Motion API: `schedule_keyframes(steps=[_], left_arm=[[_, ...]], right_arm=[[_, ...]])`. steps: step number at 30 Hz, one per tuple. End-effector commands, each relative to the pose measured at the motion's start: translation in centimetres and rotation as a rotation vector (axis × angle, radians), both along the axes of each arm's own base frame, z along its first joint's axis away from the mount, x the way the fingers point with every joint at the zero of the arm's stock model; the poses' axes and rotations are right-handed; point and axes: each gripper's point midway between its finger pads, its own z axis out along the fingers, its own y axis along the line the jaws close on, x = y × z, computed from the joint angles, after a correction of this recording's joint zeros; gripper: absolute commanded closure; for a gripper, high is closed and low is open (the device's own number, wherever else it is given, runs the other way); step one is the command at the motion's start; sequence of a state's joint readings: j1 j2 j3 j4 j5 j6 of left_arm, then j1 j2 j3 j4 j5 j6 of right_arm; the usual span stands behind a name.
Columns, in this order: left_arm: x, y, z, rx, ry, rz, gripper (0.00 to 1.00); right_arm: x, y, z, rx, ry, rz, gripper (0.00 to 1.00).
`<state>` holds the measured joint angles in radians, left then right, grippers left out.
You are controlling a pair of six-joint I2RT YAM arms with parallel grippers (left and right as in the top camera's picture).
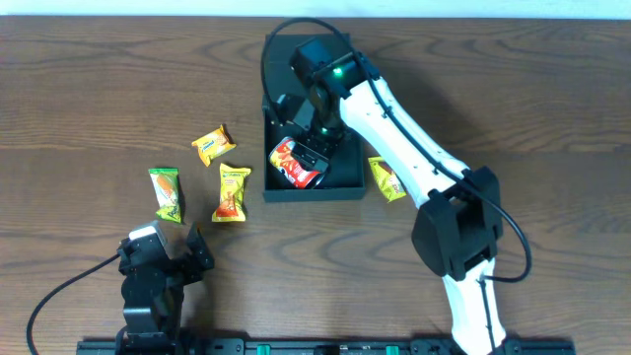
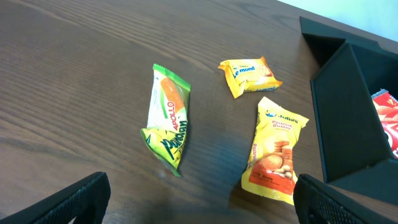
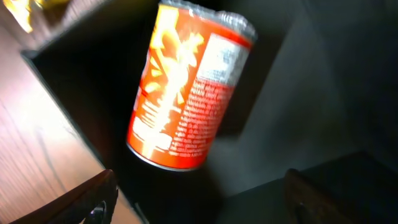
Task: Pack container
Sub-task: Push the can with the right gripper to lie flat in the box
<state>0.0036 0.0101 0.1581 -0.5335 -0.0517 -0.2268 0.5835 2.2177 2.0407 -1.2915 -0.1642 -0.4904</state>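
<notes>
— Where is the container sitting right now?

— The container [image 1: 341, 184] is sitting at the far middle of the table [image 1: 79, 89], with its flap lid standing open at the back. A red chip can [image 3: 186, 93] is lying on its side inside, near the front left corner.

— And the right gripper?

— The right gripper [image 3: 199, 186] is hanging inside the box just over the can, with its fingers spreading wide and gripping nothing.

— The left one?

— The left gripper [image 2: 199, 196] is hovering low near the table's front edge (jaws gaping too, nothing between them). A green packet [image 2: 166, 118], an orange packet [image 2: 273, 152] and a small yellow packet [image 2: 250, 74] are lying ahead of it, left of the box. Another yellow packet [image 1: 386, 178] is resting just beside the box's right wall.
</notes>
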Motion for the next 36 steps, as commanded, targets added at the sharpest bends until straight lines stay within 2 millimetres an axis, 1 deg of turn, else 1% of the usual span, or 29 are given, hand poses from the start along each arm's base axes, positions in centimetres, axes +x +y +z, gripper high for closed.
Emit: schedule_keyframes(steps=[1,5,7,10,13,16,19,20,21,24,30,34,36], left_arm=[[0.0,-0.1,-0.5,0.019,0.007,-0.014,0.05],[0.0,-0.1,-0.5,0.019,0.007,-0.014,0.05],[0.0,-0.1,-0.5,0.019,0.007,-0.014,0.05],[0.0,-0.1,-0.5,0.019,0.007,-0.014,0.05],[0.0,-0.1,-0.5,0.019,0.007,-0.014,0.05],[0.0,-0.1,-0.5,0.019,0.007,-0.014,0.05],[0.0,-0.1,-0.5,0.019,0.007,-0.014,0.05],[0.0,-0.1,-0.5,0.019,0.007,-0.014,0.05],[0.0,-0.1,-0.5,0.019,0.007,-0.014,0.05],[0.0,-0.1,-0.5,0.019,0.007,-0.014,0.05],[0.0,-0.1,-0.5,0.019,0.007,-0.014,0.05],[0.0,-0.1,-0.5,0.019,0.007,-0.014,0.05],[0.0,-0.1,-0.5,0.019,0.007,-0.014,0.05]], right_arm=[[-1.5,0.2,-1.7,-0.017,0.035,0.063,0.13],[-2.8,0.9,-3.6,-0.028,0.05,0.092,0.13],[-3.3,1.4,-4.2,-0.029,0.051,0.106,0.12],[-3.4,1.7,-4.9,-0.037,0.037,0.118,0.11],[-3.1,1.4,-5.7,-0.069,0.003,0.119,0.13],[-2.7,1.1,-6.3,-0.094,-0.023,0.118,0.21],[-2.8,1.0,-6.6,-0.094,-0.022,0.118,0.35],[-2.6,1.1,-6.6,-0.093,-0.027,0.117,0.41],[-2.3,1.1,-6.6,-0.095,-0.04,0.102,0.43],[-1.2,0.6,-6.6,-0.134,-0.093,0.067,0.45],[1.0,-1.9,-6.2,-0.284,-0.212,0.046,0.47],[2.0,-3.2,-5.8,-0.361,-0.27,0.035,0.52],[2.3,-3.5,-5.7,-0.382,-0.285,0.034,0.52]])
